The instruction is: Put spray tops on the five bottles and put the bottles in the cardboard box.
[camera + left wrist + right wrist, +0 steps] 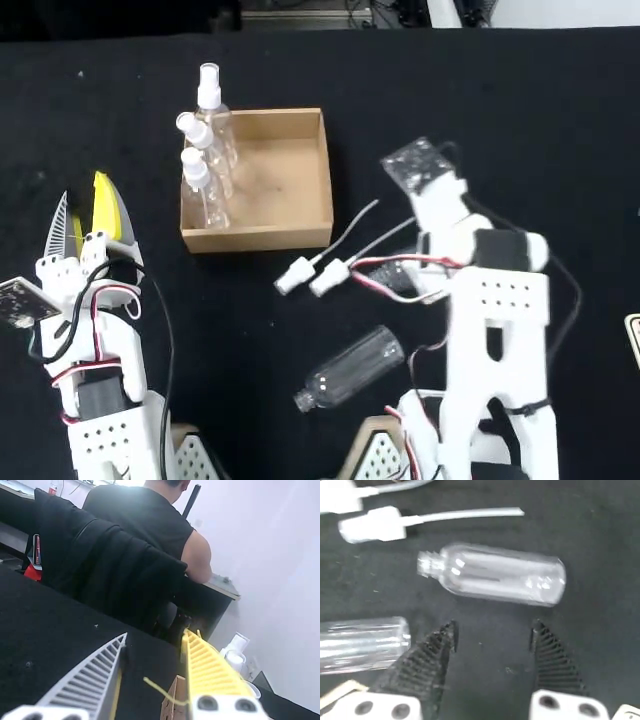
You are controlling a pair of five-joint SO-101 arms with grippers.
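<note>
left gripper [81, 186] open, empty | right gripper [494, 626] open, empty | 3 capped bottles [205, 165] upright in cardboard box [290, 180], side nearer left gripper | 2 bare bottles [492, 575]: one just ahead of right gripper, one beside it | 2 spray tops [375, 524] beyond

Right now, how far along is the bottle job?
Three capped bottles stand in the cardboard box. Nothing is in hand: the right gripper hangs open over an uncapped bottle. Left: it and a second bottle need the two loose spray tops, then boxing.
</note>
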